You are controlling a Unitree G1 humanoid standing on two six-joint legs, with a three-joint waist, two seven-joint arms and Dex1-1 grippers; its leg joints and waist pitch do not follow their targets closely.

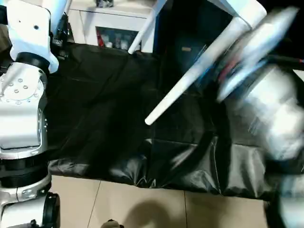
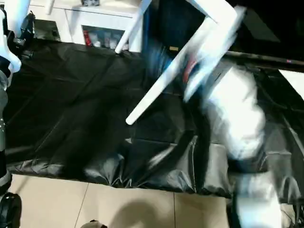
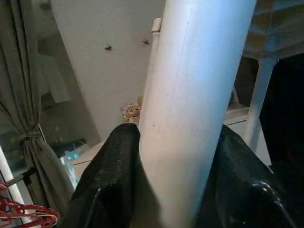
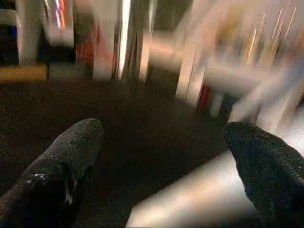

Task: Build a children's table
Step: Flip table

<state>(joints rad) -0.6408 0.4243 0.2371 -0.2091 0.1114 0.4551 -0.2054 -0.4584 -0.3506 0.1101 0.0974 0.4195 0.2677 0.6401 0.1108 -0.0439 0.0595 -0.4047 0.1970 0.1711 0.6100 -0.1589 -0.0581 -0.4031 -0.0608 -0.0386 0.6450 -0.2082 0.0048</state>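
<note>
The children's table is tilted up over a black sheet, with a corner of its white tabletop (image 1: 240, 8) at the top of the head views. One long tapered leg (image 1: 199, 71) slants down toward me, and a second leg (image 1: 145, 28) stands further back. In the left wrist view my left gripper (image 3: 176, 132) is shut on a thick white leg (image 3: 199, 71), one black finger on each side. In the right wrist view my right gripper (image 4: 164, 128) is wide open, with a white leg (image 4: 190, 199) low between its fingers, close to one of them. My right forearm (image 1: 270, 109) is blurred beside the slanting leg.
A crumpled black sheet (image 1: 104, 118) covers the work area, and its front edge meets a beige tiled floor (image 1: 142, 204). A white glass-doored cabinet (image 1: 114, 23) stands at the back. My silver left arm (image 1: 21, 104) fills the left edge.
</note>
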